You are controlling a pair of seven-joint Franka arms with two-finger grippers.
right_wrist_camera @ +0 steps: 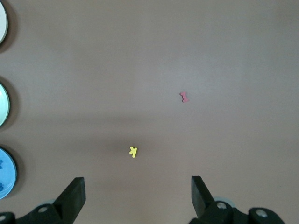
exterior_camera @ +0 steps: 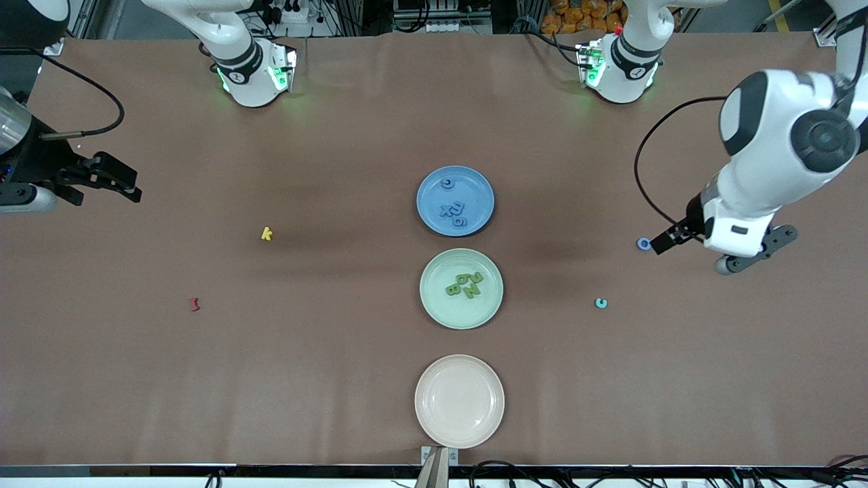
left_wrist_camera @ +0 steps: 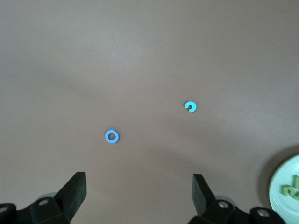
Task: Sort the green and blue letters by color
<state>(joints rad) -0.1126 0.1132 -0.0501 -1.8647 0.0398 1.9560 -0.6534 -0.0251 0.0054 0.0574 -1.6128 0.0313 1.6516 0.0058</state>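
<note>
Several blue letters [exterior_camera: 453, 207] lie in the blue plate [exterior_camera: 428, 203]. Several olive green letters [exterior_camera: 465, 285] lie in the pale green plate [exterior_camera: 444, 312], whose edge [left_wrist_camera: 280, 184] shows in the left wrist view. A loose blue ring letter [exterior_camera: 643, 244] [left_wrist_camera: 112, 136] lies on the table toward the left arm's end. My left gripper [exterior_camera: 668, 238] [left_wrist_camera: 139, 177] hangs open and empty just beside it. A teal c [exterior_camera: 600, 303] [left_wrist_camera: 190, 107] lies nearer the front camera. My right gripper [exterior_camera: 125, 183] [right_wrist_camera: 137, 179] waits open and empty over the right arm's end.
A pale pink plate [exterior_camera: 459, 400] with nothing in it stands nearest the front camera. A yellow k [exterior_camera: 266, 234] [right_wrist_camera: 133, 151] and a dark red squiggly piece [exterior_camera: 194, 304] [right_wrist_camera: 184, 97] lie on the brown table toward the right arm's end.
</note>
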